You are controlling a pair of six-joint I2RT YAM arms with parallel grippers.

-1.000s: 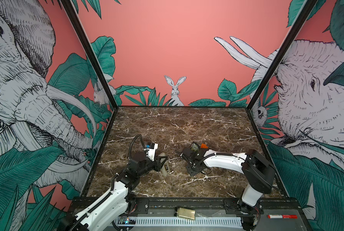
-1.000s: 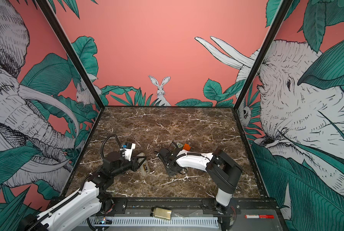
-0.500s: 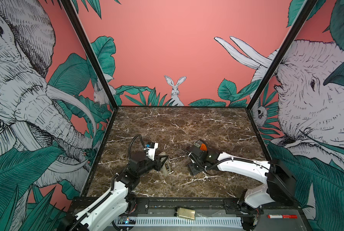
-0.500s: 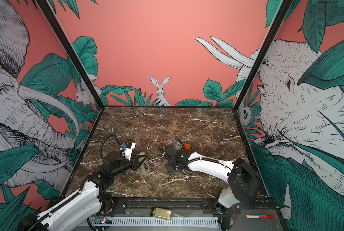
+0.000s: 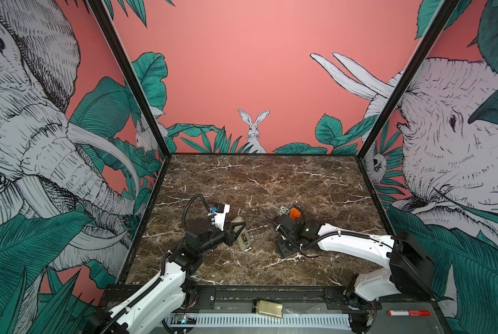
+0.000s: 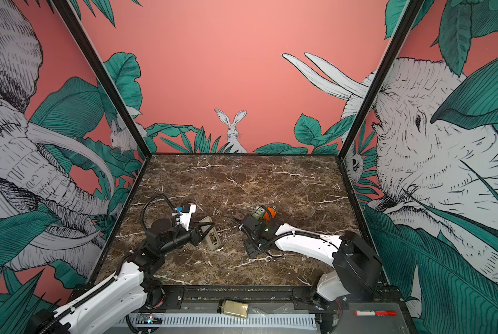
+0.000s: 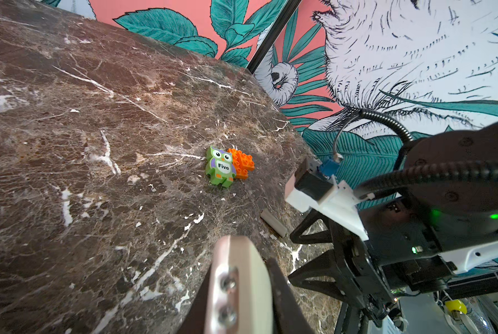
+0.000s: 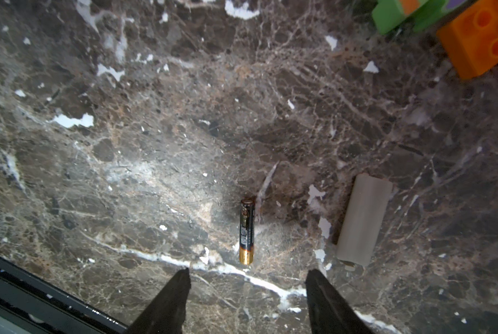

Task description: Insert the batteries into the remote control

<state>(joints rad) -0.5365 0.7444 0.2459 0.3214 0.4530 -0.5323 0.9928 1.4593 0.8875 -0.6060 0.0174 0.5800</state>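
The counter (image 5: 270,179) is dark brown marble veined in white. The battery (image 8: 246,231) is black with a gold end, and the battery cover (image 8: 363,219) is pale grey. The owl block (image 7: 220,166) is green with purple wings; the brick (image 7: 242,163) is orange. The remote control (image 5: 243,244) is off-white. The walls (image 5: 242,57) are coral with teal leaves and black-and-white elephants.

Battery (image 8: 246,231) beside cover (image 8: 363,221), remote control (image 5: 241,236) left of toy blocks (image 5: 294,213)

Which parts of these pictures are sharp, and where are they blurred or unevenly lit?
Right wrist view: the battery is sharp, in a brighter patch of the marble table; the corners fall darker. Left wrist view: the remote control, close to the lens, is blurred, while the owl block is sharp. Both top views: the table is evenly lit, without glare.
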